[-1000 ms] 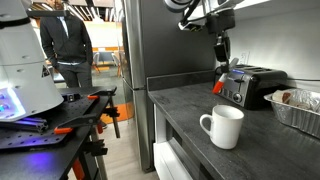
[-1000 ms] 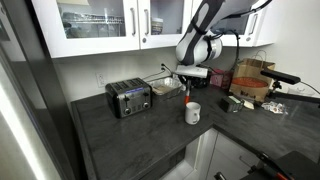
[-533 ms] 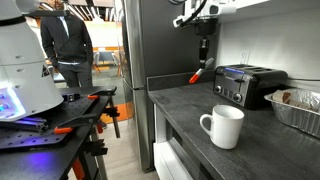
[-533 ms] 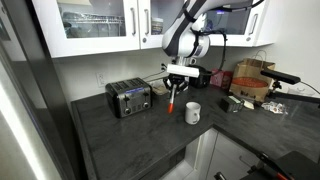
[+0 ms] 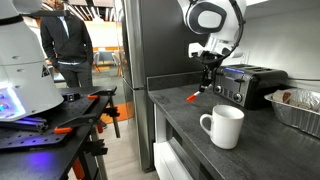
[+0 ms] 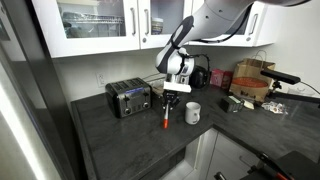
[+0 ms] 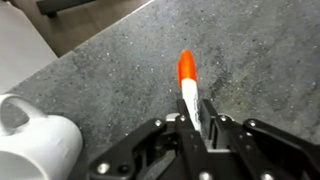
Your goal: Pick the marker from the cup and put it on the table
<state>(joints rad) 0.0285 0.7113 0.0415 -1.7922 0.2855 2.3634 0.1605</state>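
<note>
Seen from the room in an exterior view, the toaster (image 6: pixel 128 98) stands well left of the cup (image 6: pixel 192 113) on the dark grey surface (image 6: pixel 110 145). Between them, nearer the cup, the tool (image 6: pixel 168 103) hangs low, clamped on the marker (image 6: pixel 165 120). The marker is out of the cup and just left of it. It points down with its orange end lowest, close over the stone, and I cannot tell whether the tip touches. The cup stands upright, apart from the tool. A paper bag (image 6: pixel 250 78) sits farther back, right of the cup.

In an exterior view from the front edge, the marker (image 5: pixel 193 96) slants left of and behind the cup (image 5: pixel 222 127), orange end down. The tool (image 5: pixel 204 84) grips its upper part. The toaster (image 5: pixel 245 85) is behind the cup and a crinkled foil tray (image 5: pixel 296 108) is to the cup's right.

In the wrist view, the cup (image 7: pixel 35 140) fills the lower left. To the right of the cup and clear of it, the marker (image 7: pixel 187 80) is pinched by its pale body in the tool (image 7: pixel 198 125). One finger (image 7: pixel 222 128) presses each side, and the orange end juts out over the speckled surface (image 7: pixel 250 50).
</note>
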